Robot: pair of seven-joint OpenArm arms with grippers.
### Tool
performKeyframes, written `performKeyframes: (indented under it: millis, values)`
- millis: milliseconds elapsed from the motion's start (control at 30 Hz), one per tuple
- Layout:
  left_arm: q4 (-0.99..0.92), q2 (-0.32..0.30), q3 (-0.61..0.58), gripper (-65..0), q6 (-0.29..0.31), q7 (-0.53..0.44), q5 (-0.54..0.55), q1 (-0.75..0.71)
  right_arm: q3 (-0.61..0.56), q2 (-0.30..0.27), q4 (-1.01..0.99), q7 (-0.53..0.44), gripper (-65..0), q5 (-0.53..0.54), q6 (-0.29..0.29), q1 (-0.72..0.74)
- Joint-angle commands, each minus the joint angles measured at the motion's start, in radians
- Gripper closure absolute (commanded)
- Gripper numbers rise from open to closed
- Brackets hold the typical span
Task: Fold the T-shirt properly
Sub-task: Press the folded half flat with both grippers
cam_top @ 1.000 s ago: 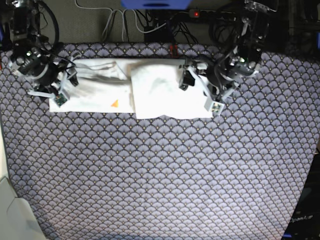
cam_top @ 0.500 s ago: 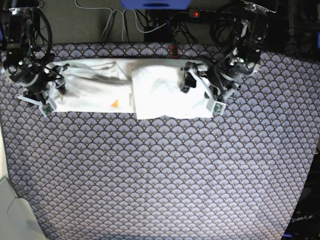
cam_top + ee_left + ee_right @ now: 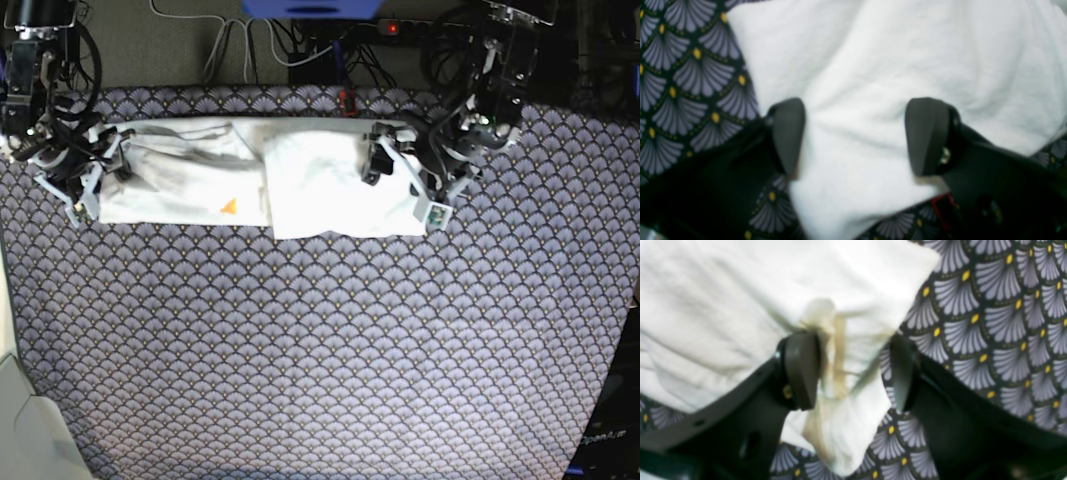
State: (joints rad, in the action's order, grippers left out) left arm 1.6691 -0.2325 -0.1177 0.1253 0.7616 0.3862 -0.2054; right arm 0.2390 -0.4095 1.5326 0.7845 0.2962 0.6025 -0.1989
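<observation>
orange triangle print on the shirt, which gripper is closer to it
Right. The right gripper straddles the T-shirt's end on the base view's left, fairly near the orange triangle. The left gripper sits over the opposite end, with the folded white panel between it and the triangle.

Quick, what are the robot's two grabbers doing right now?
Left gripper: jaws open, straddling the T-shirt.
Right gripper: jaws open around the T-shirt's edge.
</observation>
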Motion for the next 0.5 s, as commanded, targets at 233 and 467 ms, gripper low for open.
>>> performKeyframes:
  millis: [233,467]
  values:
    - [0.016,-0.005,0.003,-46.8,0.0,0.002,-0.002,0.002,0.009,-0.013,-0.034,0.002,-34.9,-0.007,-0.002,0.02]
    - [0.016,-0.005,0.003,-46.7,0.0,0.002,0.003,0.002,0.006,0.024,-0.036,0.002,-34.3,-0.007,-0.002,0.008]
